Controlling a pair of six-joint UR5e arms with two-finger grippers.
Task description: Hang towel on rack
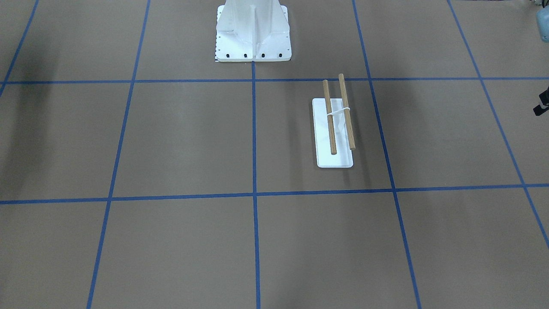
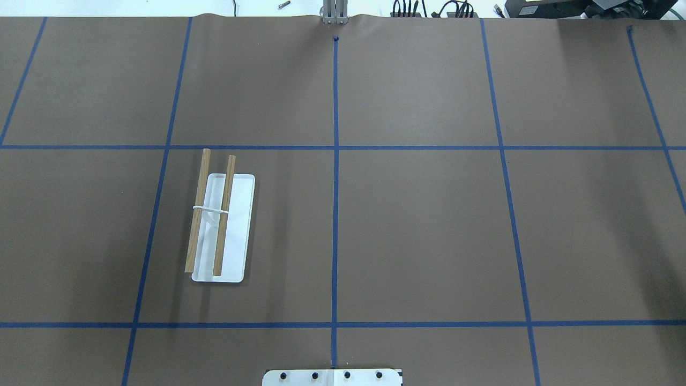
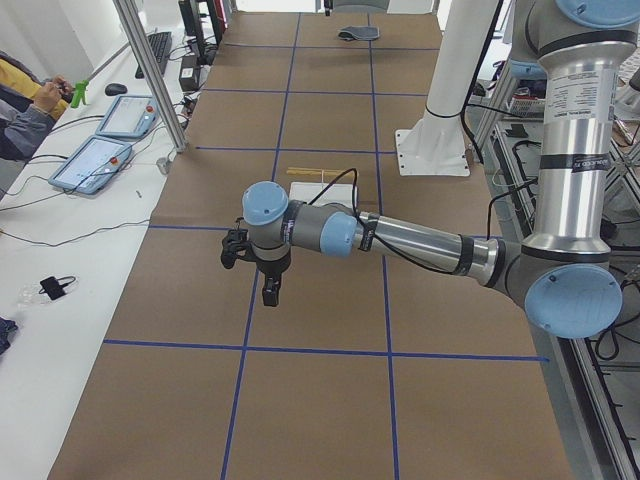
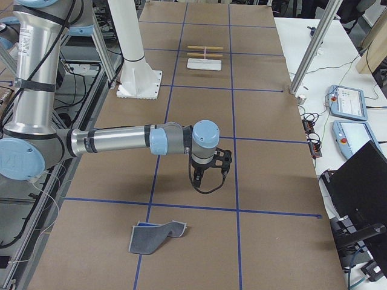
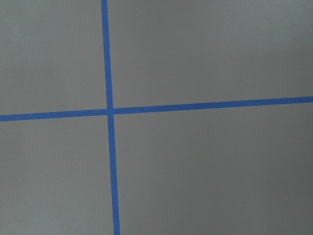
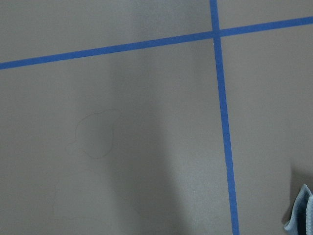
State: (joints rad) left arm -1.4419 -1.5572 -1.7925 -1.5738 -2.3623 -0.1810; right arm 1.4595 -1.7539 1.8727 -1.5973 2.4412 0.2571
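The rack (image 2: pixel 238 225) stands on the brown table on my left side: white base, two wooden dowels, nothing on them. It also shows in the front view (image 1: pixel 334 161) and both side views (image 3: pixel 320 187) (image 4: pixel 204 63). The towel (image 4: pixel 156 235), grey with a blue underside, lies crumpled on the table at my right end; a corner shows in the right wrist view (image 6: pixel 301 215). The right gripper (image 4: pixel 210 175) hangs above the table, short of the towel. The left gripper (image 3: pixel 270 292) hangs over the table, apart from the rack. Both are open.
The large white bolted pedestal (image 1: pixel 253 38) stands at the robot's side of the table (image 2: pixel 332 378). Blue tape lines grid the brown surface. Metal posts (image 3: pixel 150 70) (image 4: pixel 308 54) and operators' tablets (image 3: pixel 100 160) (image 4: pixel 344 99) line the far side.
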